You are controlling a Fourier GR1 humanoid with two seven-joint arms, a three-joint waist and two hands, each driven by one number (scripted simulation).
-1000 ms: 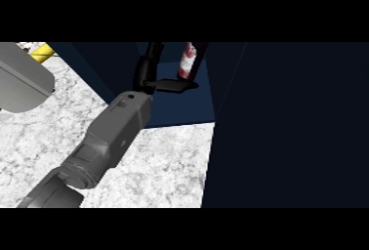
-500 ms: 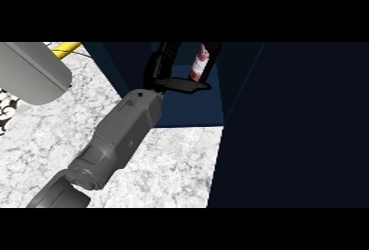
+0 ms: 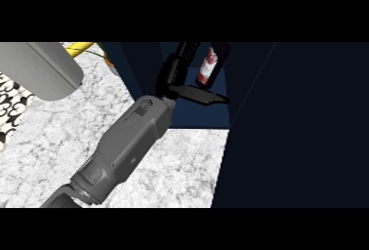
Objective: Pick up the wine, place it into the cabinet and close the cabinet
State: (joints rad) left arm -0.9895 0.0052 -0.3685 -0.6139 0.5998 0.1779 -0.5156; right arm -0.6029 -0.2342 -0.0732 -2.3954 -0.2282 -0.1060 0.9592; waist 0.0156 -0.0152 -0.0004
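**Wine in the dark cabinet**

Shifting right and slightly lower across the view since a second ago, the wine (image 3: pixel 209 66) and the hand (image 3: pixel 180 80) are now sitting just right of the middle of the top edge, and the big grey shape at the upper left is showing more of itself.

Starting at the far left, a strip of black-and-white patterned material (image 3: pixel 9 110) is running along the edge. Just above it, the smooth, rounded grey forearm (image 3: pixel 39 68) is filling the upper left corner; its hand is out of view. Beside it, a yellow object (image 3: pixel 81 47) is peeking in at the top, too cropped to identify. The counter (image 3: pixel 51 146) is spreading below, a mottled white and grey stone with a marbled grain.

Crossing that stone on a diagonal, the other boxy grey forearm (image 3: pixel 130 144) is reaching up from the lower edge to the cabinet (image 3: pixel 198 114), whose navy interior is opening as a flat-walled box. The black hand is extending inside, its fingers lying along the bottle's left side and its thumb jutting right beneath it, but it has let go of the wine. The bottle itself is showing a red and white label and is standing within the opening, cut off at the top.

To the right, a broad, nearly black panel (image 3: pixel 296 127) is covering the rest of the view.
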